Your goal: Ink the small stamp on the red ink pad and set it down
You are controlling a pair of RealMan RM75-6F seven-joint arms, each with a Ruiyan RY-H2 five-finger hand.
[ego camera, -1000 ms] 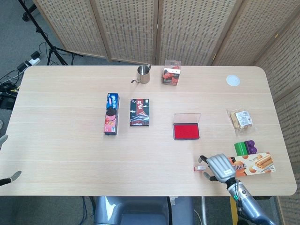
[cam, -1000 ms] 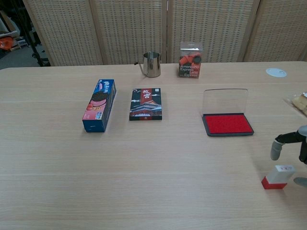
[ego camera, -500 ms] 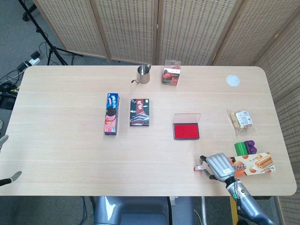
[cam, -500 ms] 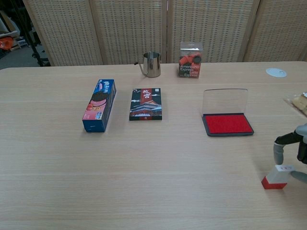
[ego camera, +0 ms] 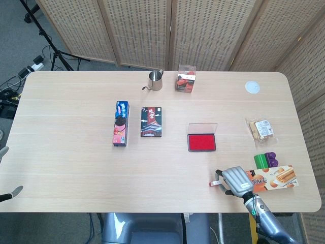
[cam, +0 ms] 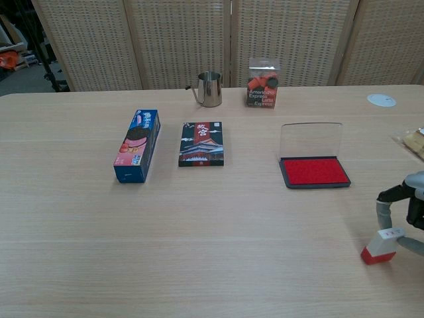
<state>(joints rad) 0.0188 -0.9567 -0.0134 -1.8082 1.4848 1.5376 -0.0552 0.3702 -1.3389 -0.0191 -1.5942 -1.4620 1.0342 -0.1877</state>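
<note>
Red-based small stamp (cam: 382, 244) pinched (tilted) by right hand (ego camera: 235, 180); box (cam: 263, 83) reads "American Express".

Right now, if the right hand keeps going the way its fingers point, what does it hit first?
The small stamp: the right hand points its fingers at it, fingertips flanking its top. Whether they already touch it is unclear.

Right hand (cam: 412, 211) cut off by the chest view's right edge, its grip on the small stamp (cam: 382, 245) unclear; left hand (ego camera: 7, 175) barely enters the head view's left edge
</note>
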